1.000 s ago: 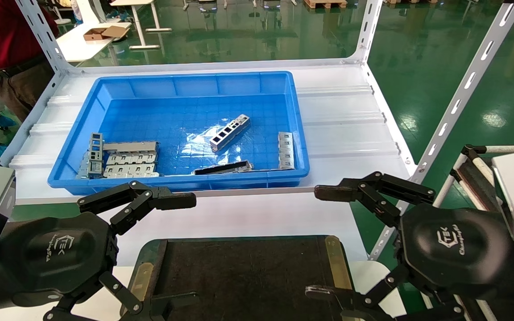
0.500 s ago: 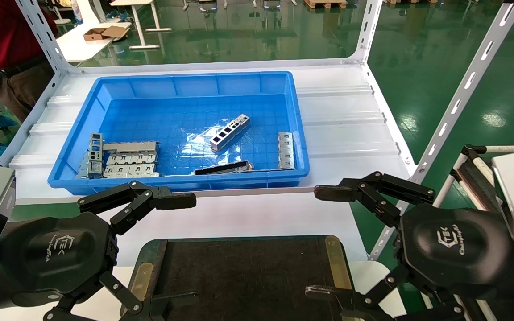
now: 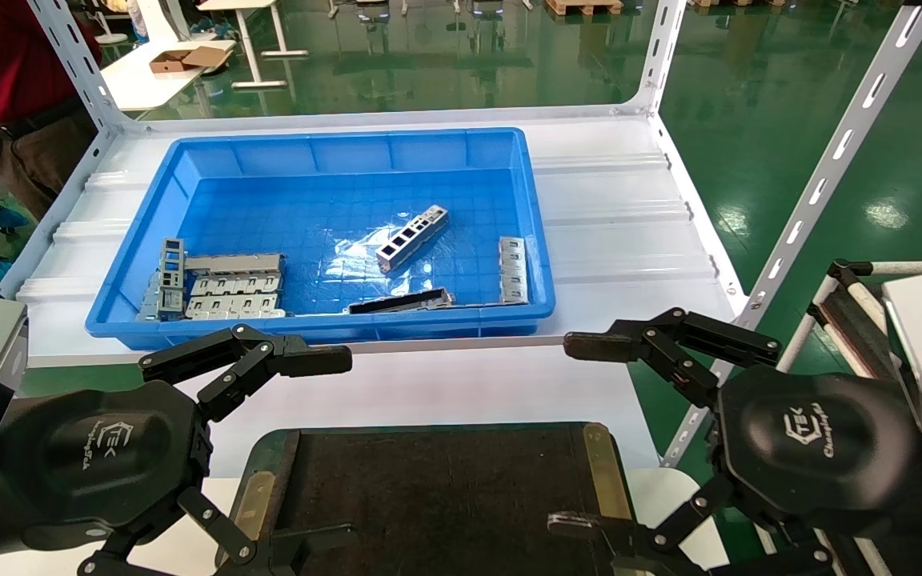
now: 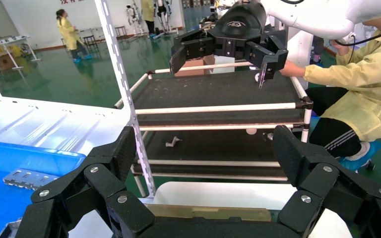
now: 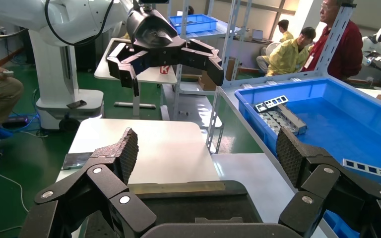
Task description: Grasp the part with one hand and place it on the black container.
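Nothing has moved: windowed metal part (image 3: 412, 238) lies mid-bin (image 3: 189, 172); both grippers, left (image 3: 313, 452) and right (image 3: 581, 436), hover with jaws spread by the matte black tray (image 3: 429, 496).

Both pincers, left (image 3: 333, 452) and right (image 3: 569, 436), are matte black, with rounded palms bearing a pale "TEK" logo, jointed linkage fingers (image 4: 106, 163) pinned by silver screws, rough textured pads (image 5: 129, 148), and a grey box at each wrist

I see bright, even overhead light; glare streaks the green floor (image 3: 829, 120) and blue bin (image 3: 365, 248).
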Motion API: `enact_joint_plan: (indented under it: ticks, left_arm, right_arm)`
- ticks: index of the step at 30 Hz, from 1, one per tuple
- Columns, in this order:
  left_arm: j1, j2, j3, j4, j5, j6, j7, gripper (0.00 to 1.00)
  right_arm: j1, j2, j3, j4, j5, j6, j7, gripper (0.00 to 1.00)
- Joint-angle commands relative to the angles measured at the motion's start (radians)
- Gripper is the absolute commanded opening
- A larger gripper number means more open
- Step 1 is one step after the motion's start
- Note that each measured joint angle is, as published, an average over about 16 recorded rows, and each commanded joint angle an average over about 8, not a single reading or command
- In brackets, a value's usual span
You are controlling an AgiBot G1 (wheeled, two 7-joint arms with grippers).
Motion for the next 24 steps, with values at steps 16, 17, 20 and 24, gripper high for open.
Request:
enact_joint_plan:
  ticks: [16,17,20,24]
  left_arm:
    - [-0.004,0.004,-0.001,-0.002,0.027,-0.044,0.004,1.00]
    - [-0.004,0.004,-0.001,-0.003,0.032,-0.051,0.004,1.00]
    - [-0.005,0.008,0.002,-0.007,0.050,-0.073,0.007,1.00]
    - [-0.012,0.020,0.007,-0.010,0.081,-0.111,0.010,1.00]
  right_arm:
    - [0.000,0.000,0.000,0.000,0.000,0.000,0.000,1.00]
    - [0.000,0.000,0.000,0.000,0.000,0.000,0.000,1.00]
    - [0.000,0.000,0.000,-0.001,0.000,0.000,0.000,1.00]
    - [0.000,0.000,0.000,-0.001,0.000,0.000,0.000,1.00]
